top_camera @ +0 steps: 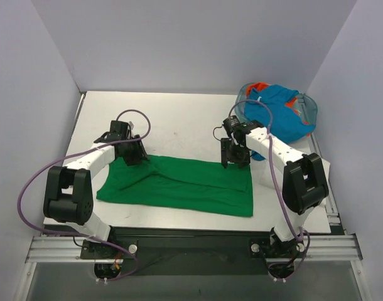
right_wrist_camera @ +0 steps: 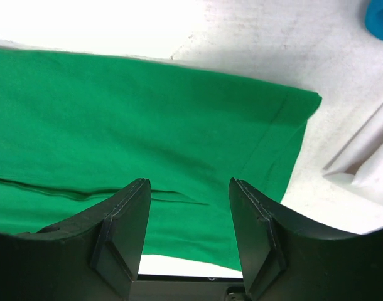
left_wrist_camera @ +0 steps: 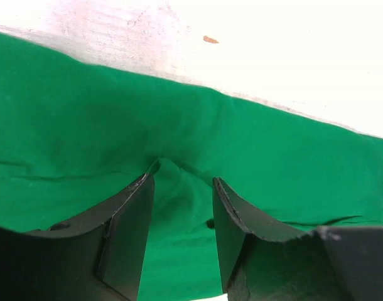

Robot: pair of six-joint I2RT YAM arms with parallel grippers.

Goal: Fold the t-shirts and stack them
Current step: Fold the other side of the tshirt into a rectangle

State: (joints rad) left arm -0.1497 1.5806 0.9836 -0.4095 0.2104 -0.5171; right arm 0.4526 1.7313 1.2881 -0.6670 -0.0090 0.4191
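Seen from above, a white table (top_camera: pixel 179 119) sits inside pale walls, with two robot arms rising from the bottom edge of the frame. A green t-shirt (top_camera: pixel 185 182) lies flat in the lower middle of the frame. It is folded into a long band running from left to right, and its left end flares out wider.

The left gripper (top_camera: pixel 134 153) sits at the shirt's upper left edge, pointing down onto the cloth. In the left wrist view its two black fingers (left_wrist_camera: pixel 125 232) stand apart. A small raised pucker of green cloth lies between their tips, and the fingers do not press on it, so the gripper is released.

The right gripper (top_camera: pixel 232 162) hangs over the shirt's upper right part. In the right wrist view its fingers (right_wrist_camera: pixel 122 232) are spread with nothing between them, so it is released too. The flat green cloth and its right-hand hem lie below.

In the upper right of the overhead frame, a clear bin (top_camera: pixel 311 106) holds a crumpled turquoise blue t-shirt (top_camera: pixel 279 116). A sliver of an orange-red t-shirt (top_camera: pixel 260 86) shows at the bin's far rim. The bin stands close behind the green shirt's upper right corner.
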